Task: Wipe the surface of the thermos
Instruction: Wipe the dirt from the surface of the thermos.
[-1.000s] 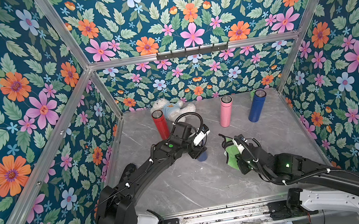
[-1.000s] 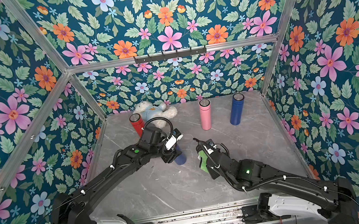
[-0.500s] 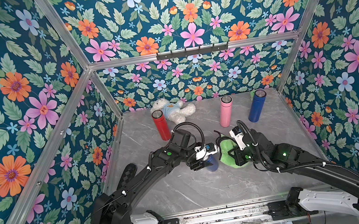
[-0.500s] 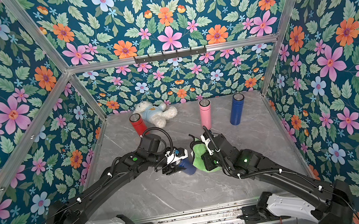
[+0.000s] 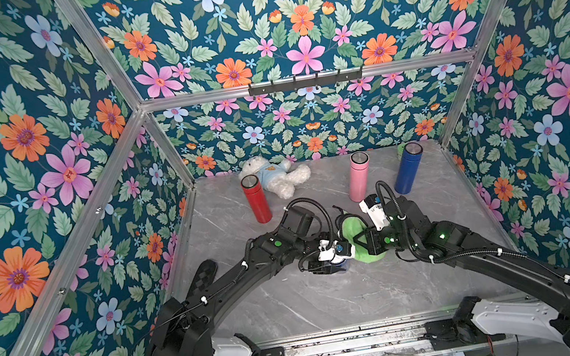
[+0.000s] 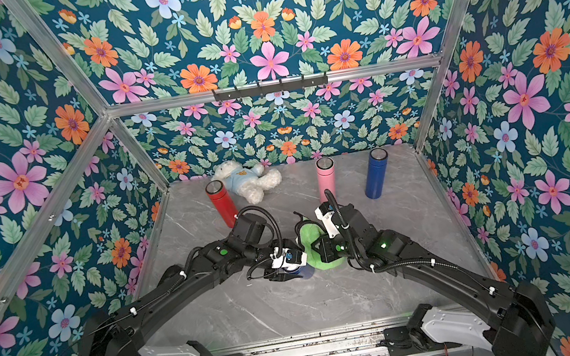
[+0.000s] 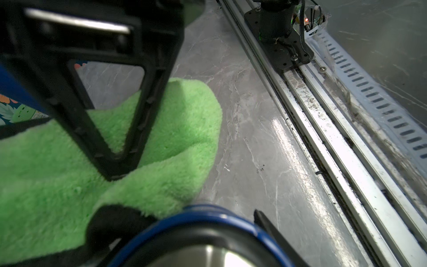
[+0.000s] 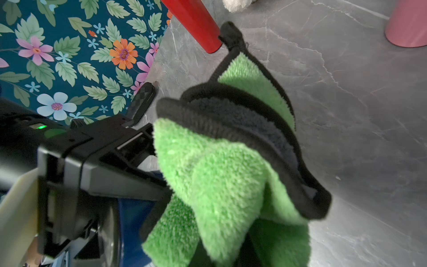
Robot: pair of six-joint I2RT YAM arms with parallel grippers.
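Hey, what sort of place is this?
Probably a robot test booth: floral-papered walls on an aluminium frame, two robot arms bolted to a rail, thermoses staged on a marble-look tabletop.

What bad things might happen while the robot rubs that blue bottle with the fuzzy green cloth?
1. The left gripper pinches the held blue thermos near its top, so the sideways push of the green cloth might tilt it or make it slip.
2. The right gripper works very close to the left one, so they could bump.
3. The red thermos stands just behind the left arm and might get knocked over.
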